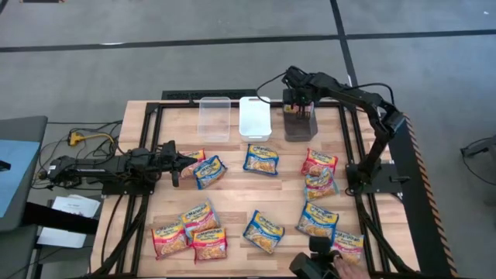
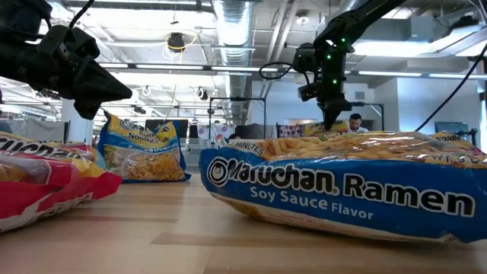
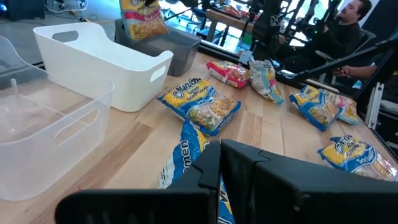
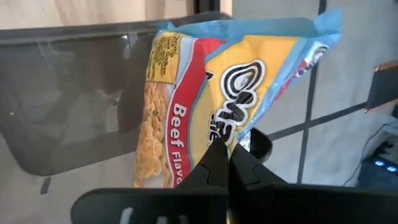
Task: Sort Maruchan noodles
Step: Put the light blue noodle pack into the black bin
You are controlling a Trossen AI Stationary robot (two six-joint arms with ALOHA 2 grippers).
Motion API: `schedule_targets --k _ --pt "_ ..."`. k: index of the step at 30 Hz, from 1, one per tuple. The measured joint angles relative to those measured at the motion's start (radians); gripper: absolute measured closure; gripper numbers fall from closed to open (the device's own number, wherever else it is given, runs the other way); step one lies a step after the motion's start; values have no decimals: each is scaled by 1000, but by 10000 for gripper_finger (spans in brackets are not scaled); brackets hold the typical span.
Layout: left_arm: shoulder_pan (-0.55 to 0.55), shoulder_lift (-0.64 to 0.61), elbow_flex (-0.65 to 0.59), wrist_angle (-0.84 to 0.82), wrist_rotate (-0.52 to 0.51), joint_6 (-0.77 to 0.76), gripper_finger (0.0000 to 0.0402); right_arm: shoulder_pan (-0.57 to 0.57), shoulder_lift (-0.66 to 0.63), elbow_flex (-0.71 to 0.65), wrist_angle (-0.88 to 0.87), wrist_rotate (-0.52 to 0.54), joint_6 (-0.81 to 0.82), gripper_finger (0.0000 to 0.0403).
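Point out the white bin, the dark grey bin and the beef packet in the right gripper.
white bin (image 1: pixel 255 118): high view, bare floor inside.
dark grey bin (image 4: pixel 68 99): right wrist view, its see-through side wall.
beef packet (image 4: pixel 186 106): right wrist view, red band on its front.

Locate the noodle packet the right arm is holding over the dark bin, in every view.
High: hidden under the right gripper at the dark grey bin.
Low: not identifiable.
Left wrist: beef packet hanging above the bin.
Right wrist: packet in shut jaws, bin behind.
Shared landmark: the dark grey bin.
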Motion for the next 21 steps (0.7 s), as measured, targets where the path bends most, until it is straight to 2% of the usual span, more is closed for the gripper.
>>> schedule_targets --k 12,21 --pt "0 0 0 0 0 0 401 -10 0 0 9 -17 -18 392" --pt "0 0 0 0 0 0 401 -10 0 0 9 -18 -44 345"
